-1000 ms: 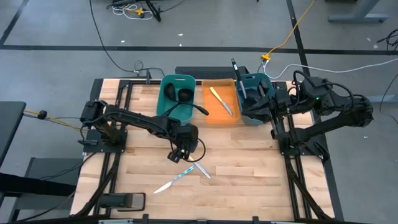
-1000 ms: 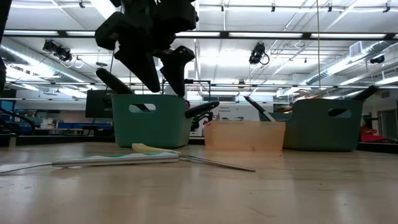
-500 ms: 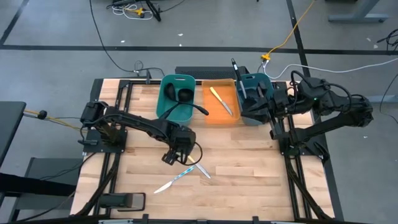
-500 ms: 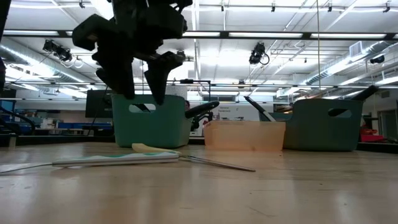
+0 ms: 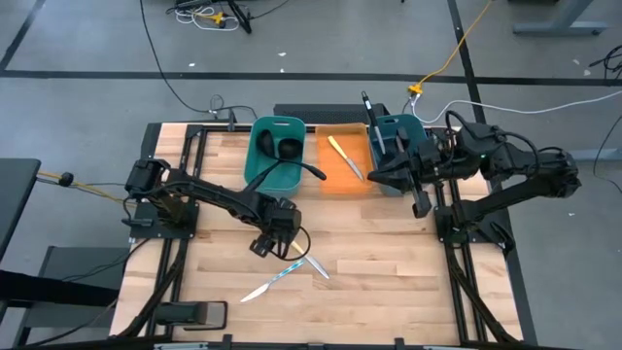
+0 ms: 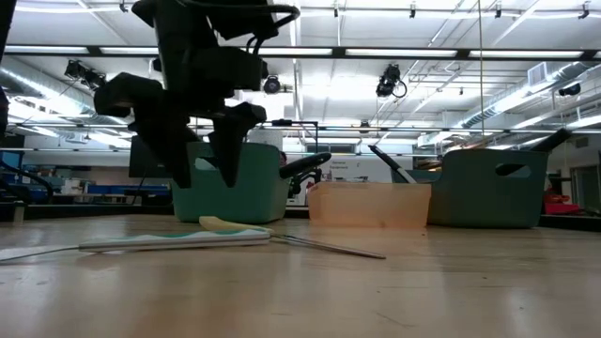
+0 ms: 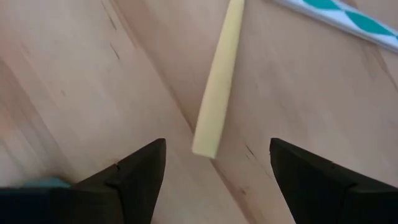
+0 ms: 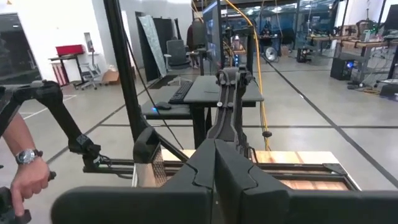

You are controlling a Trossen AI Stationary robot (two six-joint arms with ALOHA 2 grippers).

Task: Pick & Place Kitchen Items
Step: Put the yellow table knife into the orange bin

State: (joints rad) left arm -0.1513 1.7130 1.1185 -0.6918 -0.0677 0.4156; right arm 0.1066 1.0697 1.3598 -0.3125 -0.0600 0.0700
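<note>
While the left gripper (image 5: 275, 236) hung low over the wooden table (image 5: 389, 253) with its fingers (image 7: 134, 177) spread wide and nothing between them, a pale yellow knife handle (image 7: 217, 81) lay on the boards directly ahead of the gap, untouched. That knife (image 5: 309, 262) crossed a second knife with a light-blue patterned handle (image 5: 268, 282) near the table's front middle; both lay flat, just beside the gripper. At the back of the table stood a left teal bin (image 5: 275, 149) holding black ladles (image 5: 289, 148), one long black handle (image 5: 292, 169) leaning out over its rim toward the orange tray (image 5: 344, 163). The tray sat between the two bins and carried one yellow-handled knife (image 5: 344, 157). The right teal bin (image 5: 394, 151) held black utensils (image 5: 369, 107), one standing upright above its rim. The right gripper (image 5: 374, 175) was held above the right bin's near edge, fingers (image 8: 214, 180) pressed together, holding nothing. A person's hand (image 8: 28, 177) wearing a wristwatch showed beyond the table in the right wrist view.
</note>
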